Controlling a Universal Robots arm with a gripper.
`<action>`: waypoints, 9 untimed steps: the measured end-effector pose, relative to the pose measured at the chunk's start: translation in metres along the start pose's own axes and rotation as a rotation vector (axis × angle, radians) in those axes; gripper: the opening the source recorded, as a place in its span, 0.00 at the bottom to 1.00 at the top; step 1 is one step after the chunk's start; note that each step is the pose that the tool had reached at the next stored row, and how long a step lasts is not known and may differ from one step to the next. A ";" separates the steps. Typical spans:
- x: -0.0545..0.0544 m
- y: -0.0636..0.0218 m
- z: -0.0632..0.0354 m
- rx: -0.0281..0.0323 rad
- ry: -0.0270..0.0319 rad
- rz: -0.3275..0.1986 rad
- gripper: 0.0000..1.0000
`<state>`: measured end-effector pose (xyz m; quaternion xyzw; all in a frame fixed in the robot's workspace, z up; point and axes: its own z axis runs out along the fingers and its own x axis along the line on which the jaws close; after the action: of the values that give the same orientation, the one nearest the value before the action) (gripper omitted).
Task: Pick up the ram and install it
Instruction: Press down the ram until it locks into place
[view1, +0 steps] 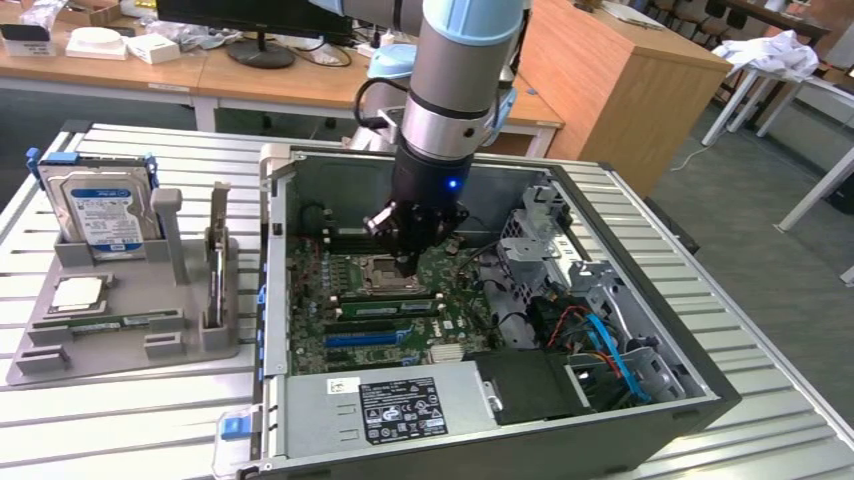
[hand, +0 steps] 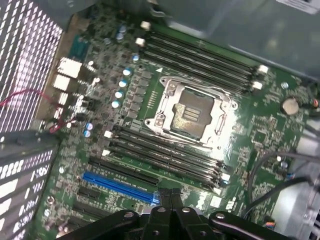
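Tray (view1: 80, 350) on bench (view1: 134, 420), exterior view's left: drive (view1: 96, 205) upright, ram (view1: 118, 322) on edge in slot. Open PC case (view1: 694, 400) to right. End effector (view1: 404, 262) shut, empty, low over motherboard (view1: 387, 345) near CPU socket (hand: 192, 117).

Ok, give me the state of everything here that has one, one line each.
tool: shut, nothing visible between its fingers, low over the motherboard.
computer case: lying on its side, side panel off.
processor socket: empty, contacts exposed.
ram: standing on edge in the grey holder, not picked up.
hard drive: upright in the same holder.
processor chip: lying flat on the holder.
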<state>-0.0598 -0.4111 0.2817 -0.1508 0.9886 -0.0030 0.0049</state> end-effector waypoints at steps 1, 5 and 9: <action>0.000 0.0000 0.0000 0.0005 0.0002 0.017 0.10; 0.000 0.0000 0.0000 0.0026 0.0012 0.085 0.10; 0.000 0.0000 0.0000 0.0096 0.0033 0.146 0.10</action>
<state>-0.0598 -0.4111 0.2817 -0.0780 0.9969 -0.0076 0.0042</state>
